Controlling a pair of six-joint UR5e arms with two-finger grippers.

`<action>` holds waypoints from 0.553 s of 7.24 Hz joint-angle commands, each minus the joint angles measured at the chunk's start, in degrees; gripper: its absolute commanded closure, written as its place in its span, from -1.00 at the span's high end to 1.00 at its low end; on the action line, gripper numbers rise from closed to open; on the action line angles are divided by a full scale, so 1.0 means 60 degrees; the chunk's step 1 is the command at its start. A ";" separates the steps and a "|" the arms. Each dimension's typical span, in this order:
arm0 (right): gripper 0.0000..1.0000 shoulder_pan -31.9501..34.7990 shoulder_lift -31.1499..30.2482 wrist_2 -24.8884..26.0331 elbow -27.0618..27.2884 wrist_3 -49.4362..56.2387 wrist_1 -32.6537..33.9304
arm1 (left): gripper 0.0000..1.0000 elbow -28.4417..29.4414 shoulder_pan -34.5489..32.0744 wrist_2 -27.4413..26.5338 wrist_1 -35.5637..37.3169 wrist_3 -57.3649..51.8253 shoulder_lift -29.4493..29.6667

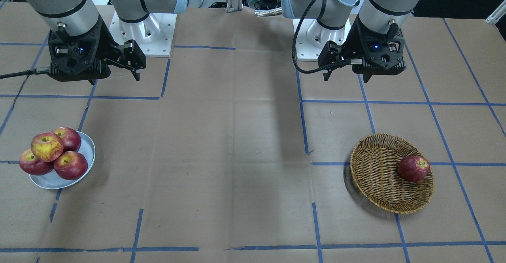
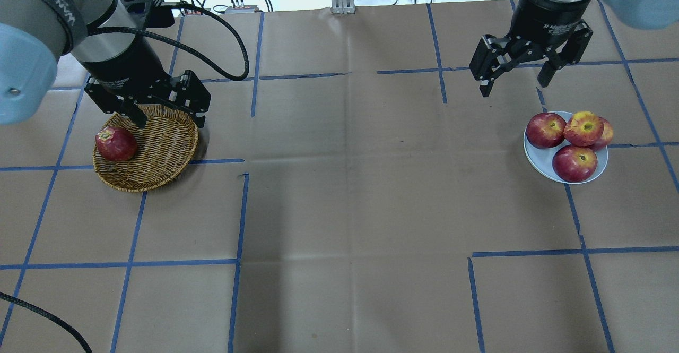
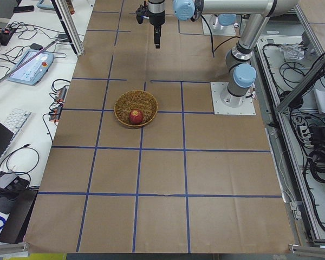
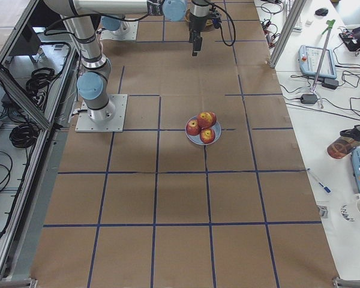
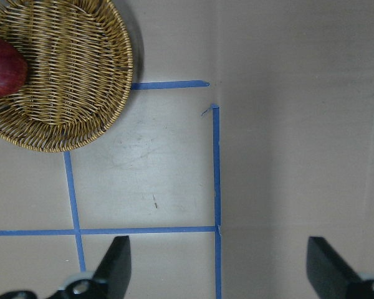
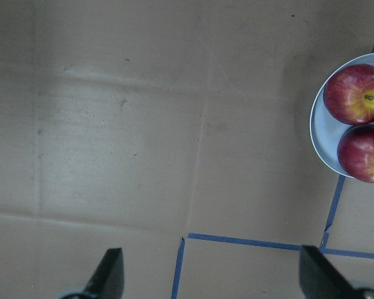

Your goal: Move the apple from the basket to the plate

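The pale red, yellow-streaked apple lies on top of three dark red apples on the grey-white plate. The wicker basket holds one dark red apple. My left gripper is open and empty, hovering above the table on my side of the basket. My right gripper is open and empty, raised behind the plate. The left wrist view shows the basket at its upper left, and the right wrist view shows the plate's edge at its right.
The table is brown paper marked with blue tape lines. The two arm bases stand at the robot's edge. Keyboards, cables and a teach pendant lie on side desks off the table.
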State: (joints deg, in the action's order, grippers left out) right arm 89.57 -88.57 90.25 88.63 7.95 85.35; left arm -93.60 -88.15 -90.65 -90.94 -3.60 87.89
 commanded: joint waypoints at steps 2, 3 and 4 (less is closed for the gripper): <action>1.00 0.0013 -0.0122 0.0032 0.0068 -0.0020 0.0027 | 0.99 0.0073 0.0000 0.0020 0.0010 0.0014 0.0015; 1.00 0.0013 -0.0122 0.0017 0.0068 -0.0020 0.0027 | 0.99 0.0059 0.0000 0.0020 0.0010 0.0014 0.0015; 1.00 0.0013 -0.0107 0.0017 0.0082 -0.0006 0.0027 | 0.99 0.0117 0.0014 0.0020 0.0010 0.0014 0.0029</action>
State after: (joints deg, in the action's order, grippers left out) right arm 89.65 -89.26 90.38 89.06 7.84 85.51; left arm -93.16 -88.13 -90.54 -90.88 -3.52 88.01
